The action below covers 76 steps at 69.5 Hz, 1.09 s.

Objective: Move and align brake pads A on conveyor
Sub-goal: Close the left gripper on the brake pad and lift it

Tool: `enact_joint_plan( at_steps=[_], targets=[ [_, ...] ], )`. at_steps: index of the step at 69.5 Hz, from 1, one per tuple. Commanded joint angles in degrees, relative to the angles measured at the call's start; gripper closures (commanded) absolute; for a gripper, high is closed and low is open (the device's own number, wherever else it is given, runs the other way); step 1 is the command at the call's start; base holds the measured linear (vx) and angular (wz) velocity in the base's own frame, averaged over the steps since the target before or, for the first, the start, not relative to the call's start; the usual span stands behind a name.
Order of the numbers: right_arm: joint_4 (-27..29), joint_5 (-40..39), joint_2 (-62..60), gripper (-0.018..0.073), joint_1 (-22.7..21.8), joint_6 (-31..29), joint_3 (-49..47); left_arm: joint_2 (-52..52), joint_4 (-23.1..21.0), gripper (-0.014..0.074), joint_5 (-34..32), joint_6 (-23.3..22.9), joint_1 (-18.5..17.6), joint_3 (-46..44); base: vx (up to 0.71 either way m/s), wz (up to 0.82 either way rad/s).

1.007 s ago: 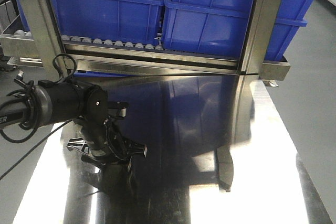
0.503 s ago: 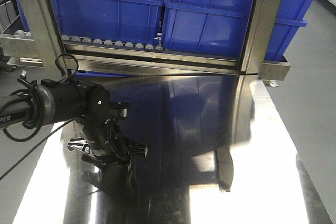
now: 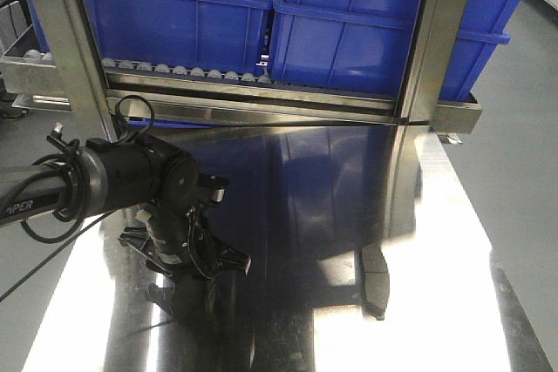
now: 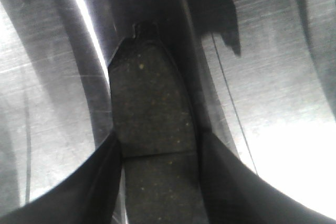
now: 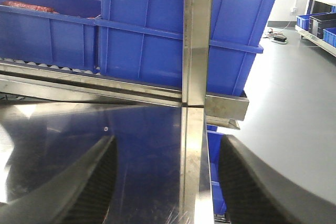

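Left gripper (image 4: 157, 145) — fingers clamped on one brake pad (image 4: 149, 103), low over the steel tabletop (image 3: 453, 241); the arm has edged rightward within the last second — the carry has probably begun

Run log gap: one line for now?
left gripper: straddles brake pad at steel tabletop, grip unclear | right gripper: open, empty | second brake pad: lying free

The wide silver steel worktop (image 3: 288, 206) is smooth and shiny like a mirror, with fine scratch lines. The dark grey flat brake pad (image 4: 152, 119) looks rough, dull and grainy, with pale specks. The big blue plastic bins (image 3: 366, 41) are smooth and slightly glossy. The right arm's black fingers (image 5: 89, 182) look dull and ribbed.
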Motion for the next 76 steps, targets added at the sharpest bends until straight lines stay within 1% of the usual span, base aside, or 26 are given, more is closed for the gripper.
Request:
enact_joint_plan(
  at_steps=[1,11,23,27,38,42,48,55,62,76],
  targets=[
    [-0.81,-4.19,0.84,0.0144,-0.02,-0.08,-1.52,-3.6,1.15,0.0603,1.61,-0.26,-0.75,-0.52,0.0,0.0],
    [-0.81,-4.19,0.84,0.0144,-0.02,-0.08,-1.52,-9.07,3.05,0.0604,0.01,-0.47,-0.75,-0.52,0.0,0.0],
    [-0.81,-4.19,0.84,0.0144,-0.02,-0.08,-1.52,-17.64,4.0,0.0604,-3.42,-0.98,-0.67,-0.32,0.0,0.0],
    [-0.81,-4.19,0.84,0.0144,-0.02,-0.08,-1.52,-20.51,5.25,0.0604,-3.81,-1.84,-0.67,-0.32,0.0,0.0],
    [-0.81,-4.19,0.84,0.0144,-0.02,-0.08,-1.52,-28.07,10.53,0.0604,-3.58,-4.67,-0.67,1.0,0.0,0.0],
    [-0.81,-4.19,0.84,0.0144,-0.02,-0.08,-1.52,-30.92,12.3,0.0604,-3.94,-6.2,-0.67,2.7,0.0,0.0],
    [-0.81,-4.19,0.84,0.0144,-0.02,-0.08,-1.52,-35.34,16.2,0.0604,-4.61,-8.63,-0.62,6.0,0.0,0.0],
    [-0.81,-4.19,0.84,0.0144,-0.02,-0.08,-1.52,-41.76,19.45,0.0604,-6.81,-10.78,-0.62,10.69,0.0,0.0],
    [-0.81,-4.19,0.84,0.0144,-0.02,-0.08,-1.52,-48.51,19.83,0.0604,-10.3,-11.4,-0.62,16.53,0.0,0.0],
    [-0.81,-4.19,0.84,0.0144,-0.02,-0.08,-1.52,-62.19,19.08,0.0604,-17.48,-13.49,-0.62,27.71,0.0,0.0]
  ],
)
